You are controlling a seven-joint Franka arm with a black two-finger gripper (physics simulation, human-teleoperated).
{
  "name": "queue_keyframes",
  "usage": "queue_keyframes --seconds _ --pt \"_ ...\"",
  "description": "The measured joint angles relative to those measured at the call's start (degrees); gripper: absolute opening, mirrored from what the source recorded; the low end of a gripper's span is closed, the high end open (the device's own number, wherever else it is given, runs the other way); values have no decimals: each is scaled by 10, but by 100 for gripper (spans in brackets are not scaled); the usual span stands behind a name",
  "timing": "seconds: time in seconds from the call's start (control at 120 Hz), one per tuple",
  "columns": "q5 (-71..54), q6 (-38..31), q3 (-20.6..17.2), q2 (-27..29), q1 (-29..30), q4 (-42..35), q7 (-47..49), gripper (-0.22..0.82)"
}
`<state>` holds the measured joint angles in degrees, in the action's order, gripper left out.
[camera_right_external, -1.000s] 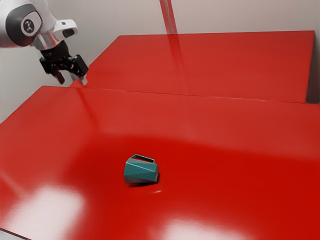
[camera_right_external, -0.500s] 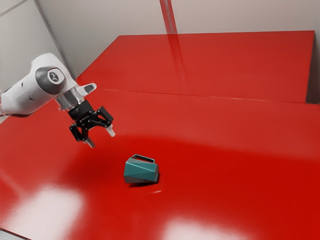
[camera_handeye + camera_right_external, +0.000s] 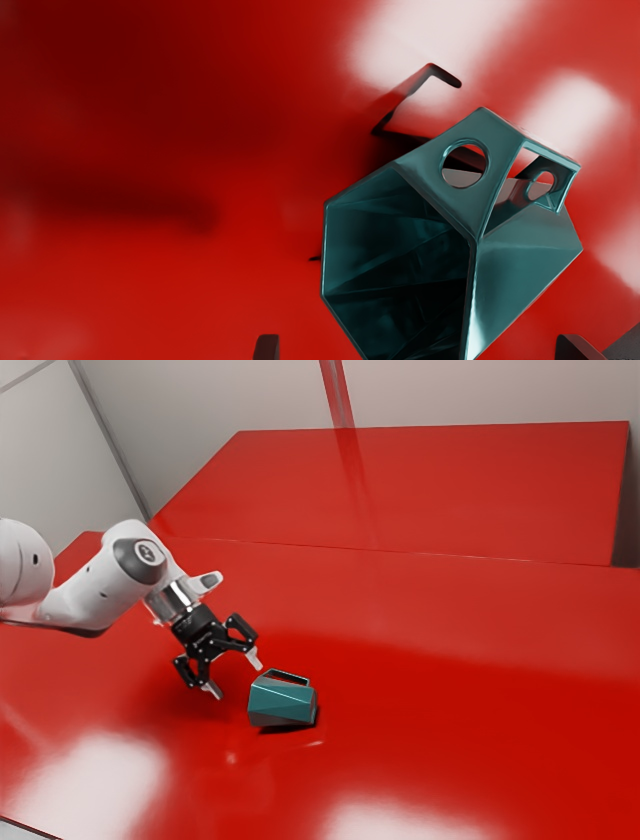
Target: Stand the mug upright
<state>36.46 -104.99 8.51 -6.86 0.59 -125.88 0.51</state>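
Note:
The gripper (image 3: 237,677) hangs low beside the mug in the exterior view, on its left side, with its two fingers spread wide. A teal, faceted mug (image 3: 282,703) lies on its side on the red table, its handle turned up and away from the camera. From the wrist view, the mug (image 3: 520,280) shows its dark hollow mouth facing the hand and its handle with a round hole. The open gripper (image 3: 417,347) has one fingertip on either side of the mug's mouth; nothing is held.
The glossy red table (image 3: 450,620) has bright reflections near its front. Behind it, a second red surface (image 3: 430,490) meets it along a thin seam, with a pale wall (image 3: 480,390) beyond.
My arm has come down from the exterior view's upper left toward the mug, ending close beside it. The mug has stayed where it was, and the fingers remain apart.

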Motion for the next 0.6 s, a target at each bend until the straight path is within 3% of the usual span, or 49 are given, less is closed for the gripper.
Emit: queue_keyframes --seconds 0.508,0.6 --pt "96 -72 -59 -44 -2 11 5 60" --pt "100 -78 -61 -46 -2 11 6 43"
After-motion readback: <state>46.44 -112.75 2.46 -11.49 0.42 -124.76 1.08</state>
